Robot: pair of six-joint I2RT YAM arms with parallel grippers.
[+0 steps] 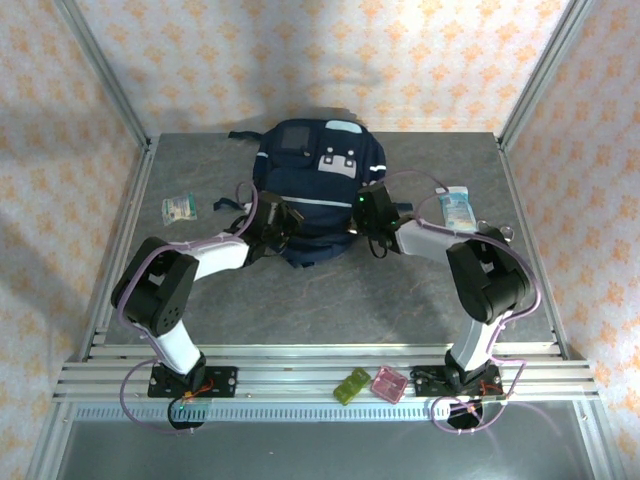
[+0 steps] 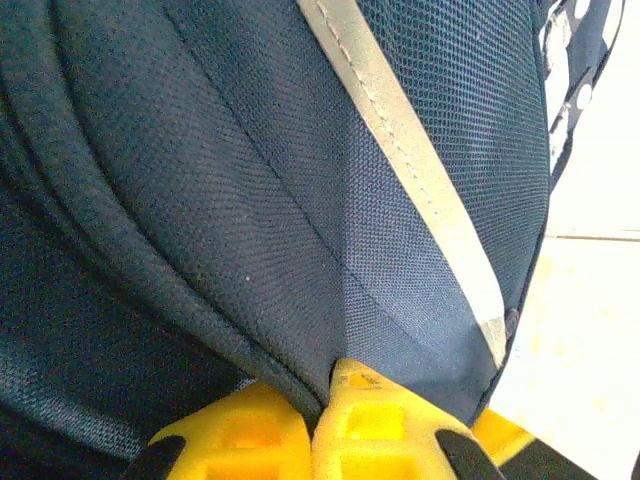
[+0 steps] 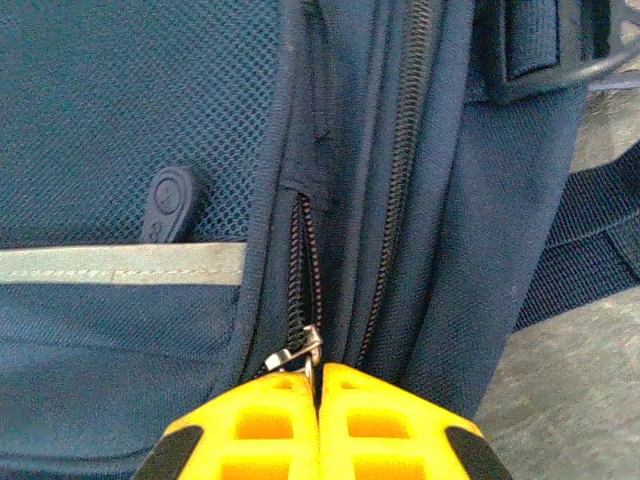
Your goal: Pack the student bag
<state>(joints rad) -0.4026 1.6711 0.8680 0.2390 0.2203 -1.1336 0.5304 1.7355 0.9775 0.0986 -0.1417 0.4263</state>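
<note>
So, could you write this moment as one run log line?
left gripper: shut on student bag fabric | right gripper: shut on zipper pull

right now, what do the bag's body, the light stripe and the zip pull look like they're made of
The student bag looks like woven synthetic fabric, matte navy: a fine grid weave shows. Its light stripe seems smooth grey tape, perhaps reflective, stitched along one edge. The zip pull looks metal: small, silvery, with bright glints.
</note>
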